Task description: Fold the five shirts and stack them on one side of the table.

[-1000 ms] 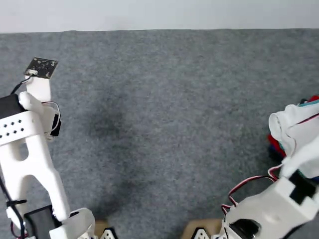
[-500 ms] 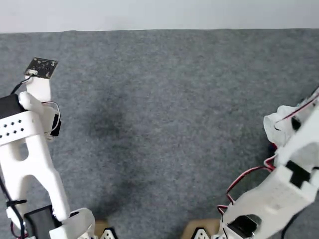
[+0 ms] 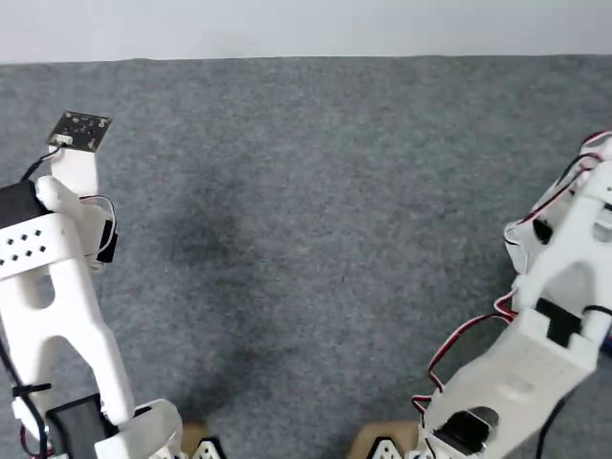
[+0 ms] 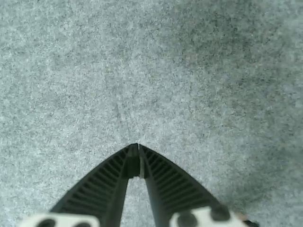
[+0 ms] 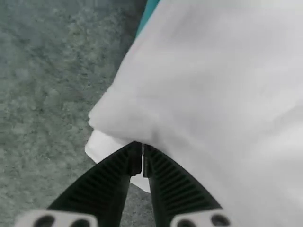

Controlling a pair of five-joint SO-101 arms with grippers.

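The right arm (image 3: 545, 316) has swung in from the right edge of the table (image 3: 316, 191). A second ago it was higher at that edge. Back then a bunched white shirt showed in front of it in the high view, with bits of red and blue cloth beside it. Now the arm covers that spot, and the shirt is mostly hidden under it in that view.

The right wrist view shows the white shirt (image 5: 213, 94) up close. It lies at the right side of the table, partly on the grey mat. A thin strip of a teal shirt (image 5: 147, 14) peeks out from under its far edge. The right gripper (image 5: 142, 145) has its two black fingers squeezed tight together. Their tips sit right at a fold of the white shirt. More white cloth lies under the fingers.

The left arm (image 3: 53, 277) has not moved at all. It stands over the left side of the table, well apart from the shirts. A small dark board (image 3: 80, 129) sits at its far end. The left gripper (image 4: 138, 147) hangs over bare grey mat. Its fingers are pressed shut with nothing between them.
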